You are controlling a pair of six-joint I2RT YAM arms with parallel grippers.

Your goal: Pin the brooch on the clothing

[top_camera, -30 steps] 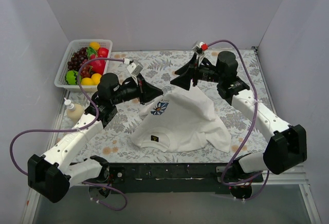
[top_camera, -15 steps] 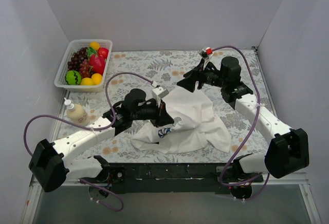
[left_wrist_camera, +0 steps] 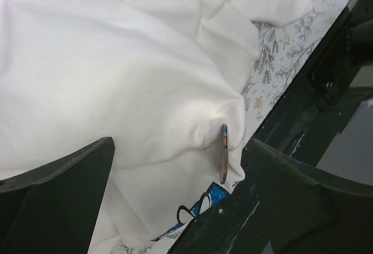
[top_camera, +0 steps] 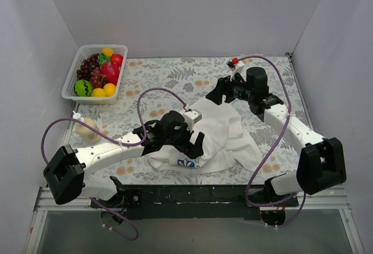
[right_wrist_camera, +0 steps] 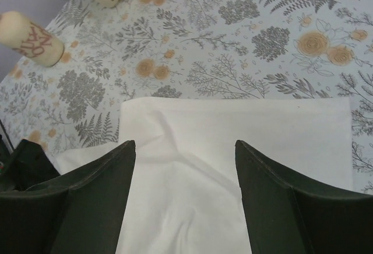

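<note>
— Where is the brooch?

— The small, round, dark-and-orange brooch (left_wrist_camera: 223, 152) stands on edge against the white cotton short-sleeved T-shirt (top_camera: 224, 134), with the cloth puckered around it. It sits near the garment's near edge, just beside the square blue-and-white flower print (top_camera: 186, 162).

— Is the left end effector (left_wrist_camera: 180, 143) gripping it?

— No. Its two dark fingers stand wide apart with nothing between them but cloth and the brooch. The brooch is closer to the right-hand finger in the wrist view, though a sliver of shirt shows between them.

— And the shirt itself?

— Rumpled, bunched in folds on the grey floral-patterned counter (top_camera: 175, 76), one sleeve trailing toward the right.

— What about the right end effector (right_wrist_camera: 185, 143)?

— It is over the shirt's far edge, and its jaws are spread too. The straight white hem lies flat on the counter just beyond the fingertips. Whether the fingers touch the cloth, I cannot tell.

— Anything else on the counter?

— A white plastic mesh basket (top_camera: 102, 46) in the far left corner, filled with bright toy fruit (top_camera: 108, 73), and a small cream-coloured bottle (top_camera: 86, 127) by the left edge — both well apart from the shirt.
</note>
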